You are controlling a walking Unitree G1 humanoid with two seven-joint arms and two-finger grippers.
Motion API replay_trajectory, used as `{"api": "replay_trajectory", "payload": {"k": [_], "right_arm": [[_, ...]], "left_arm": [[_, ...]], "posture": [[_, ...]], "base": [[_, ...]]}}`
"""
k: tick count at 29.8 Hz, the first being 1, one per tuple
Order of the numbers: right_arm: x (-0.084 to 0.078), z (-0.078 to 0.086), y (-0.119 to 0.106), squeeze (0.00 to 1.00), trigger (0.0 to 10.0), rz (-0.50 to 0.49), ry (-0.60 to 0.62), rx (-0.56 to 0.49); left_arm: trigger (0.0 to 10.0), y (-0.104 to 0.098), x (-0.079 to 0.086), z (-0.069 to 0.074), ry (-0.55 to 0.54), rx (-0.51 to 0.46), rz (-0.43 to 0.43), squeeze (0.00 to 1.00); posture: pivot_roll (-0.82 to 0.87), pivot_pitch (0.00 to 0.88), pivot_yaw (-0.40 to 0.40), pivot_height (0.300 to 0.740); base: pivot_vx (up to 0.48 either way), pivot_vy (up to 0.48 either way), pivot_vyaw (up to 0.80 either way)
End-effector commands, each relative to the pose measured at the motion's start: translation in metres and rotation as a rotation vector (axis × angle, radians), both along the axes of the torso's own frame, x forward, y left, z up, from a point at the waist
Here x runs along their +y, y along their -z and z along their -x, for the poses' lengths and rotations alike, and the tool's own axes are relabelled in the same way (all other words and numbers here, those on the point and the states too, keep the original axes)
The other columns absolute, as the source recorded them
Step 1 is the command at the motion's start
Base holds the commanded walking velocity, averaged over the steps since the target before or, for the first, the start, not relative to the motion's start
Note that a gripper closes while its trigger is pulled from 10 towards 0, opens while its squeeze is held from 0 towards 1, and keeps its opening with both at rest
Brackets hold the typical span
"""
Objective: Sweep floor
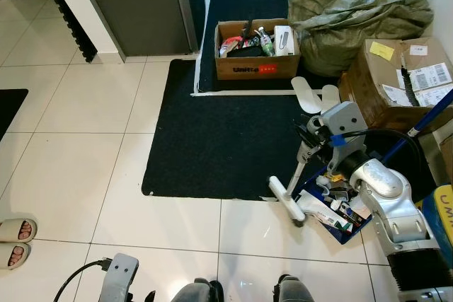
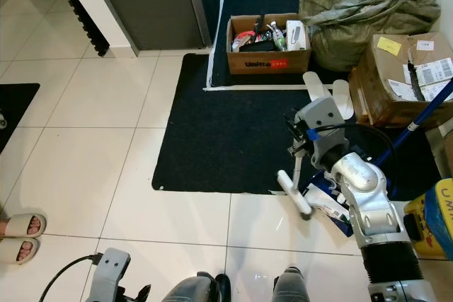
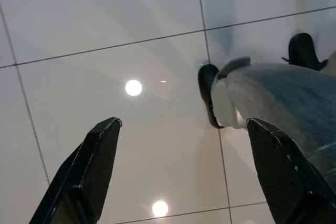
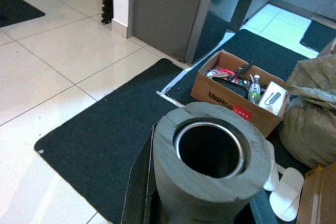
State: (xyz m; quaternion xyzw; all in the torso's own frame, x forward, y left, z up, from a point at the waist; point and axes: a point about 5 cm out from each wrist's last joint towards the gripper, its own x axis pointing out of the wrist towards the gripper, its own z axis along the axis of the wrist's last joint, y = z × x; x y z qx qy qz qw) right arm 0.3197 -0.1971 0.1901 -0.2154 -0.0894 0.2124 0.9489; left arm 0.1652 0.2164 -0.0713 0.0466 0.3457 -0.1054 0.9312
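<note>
While dangling idle over the tiles (image 1: 85,104), left gripper (image 3: 184,124) wide open, nothing in it. Past the black mat (image 1: 212,139): right gripper (image 1: 315,139) clamped round the sweeper's grey foam handle (image 4: 210,166), white head (image 1: 287,201) on the floor at the mat edge. Probably light, stiff, grippy; best held on the foam.

floor (image 1: 92,104): glossy white tile | black mat (image 1: 212,139) | dark cabinet (image 1: 134,5)

Home entryway (slippers (image 1: 317,95), doormat (image 1: 226,139))
</note>
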Motion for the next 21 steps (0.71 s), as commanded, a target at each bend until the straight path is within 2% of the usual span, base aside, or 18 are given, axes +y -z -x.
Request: {"api": "replay_trajectory", "payload": {"k": [1, 3, 4, 5, 6, 10, 21], "right_arm": [[0.004, 0.001, -0.001, 0.0, 10.0, 0.022, -0.018, -0.031], [0.008, 0.0, -0.004, 0.0, 10.0, 0.09, -0.023, -0.091], [0.008, 0.0, -0.004, 0.0, 10.0, 0.09, -0.023, -0.091], [0.011, 0.0, -0.007, 0.0, 10.0, 0.114, -0.022, -0.138], [0.011, 0.0, -0.007, 0.0, 10.0, 0.114, -0.022, -0.138], [0.025, 0.0, -0.015, 0.0, 10.0, 0.108, -0.037, -0.25], [0.026, -0.002, -0.019, 0.0, 10.0, 0.101, -0.035, -0.285]], "left_arm": [[10.0, 0.004, 0.008, 0.014, -0.013, 0.039, -0.013, 0.0], [10.0, 0.004, 0.009, 0.013, -0.011, 0.035, -0.015, 0.0], [10.0, 0.004, 0.009, 0.013, -0.011, 0.035, -0.015, 0.0], [10.0, 0.004, 0.009, 0.013, -0.009, 0.034, -0.015, 0.0], [10.0, 0.004, 0.009, 0.013, -0.009, 0.034, -0.015, 0.0], [10.0, 0.003, 0.008, 0.013, -0.003, 0.025, -0.012, 0.0], [10.0, 0.002, 0.007, 0.011, 0.001, 0.013, -0.008, 0.0]], "posture": [[-0.03, 0.348, 0.118, 0.74], [-0.03, 0.348, 0.118, 0.74], [-0.03, 0.348, 0.118, 0.74], [-0.03, 0.347, 0.119, 0.74], [-0.03, 0.347, 0.119, 0.74], [-0.03, 0.34, 0.117, 0.74], [-0.03, 0.336, 0.116, 0.74]], "base": [[0.0, 0.0, 0.0], [0.0, 0.0, 0.0], [0.0, 0.0, 0.0], [0.0, 0.0, 0.0], [0.0, 0.0, 0.0], [0.0, 0.0, 0.0], [0.0, 0.0, 0.0]]}}
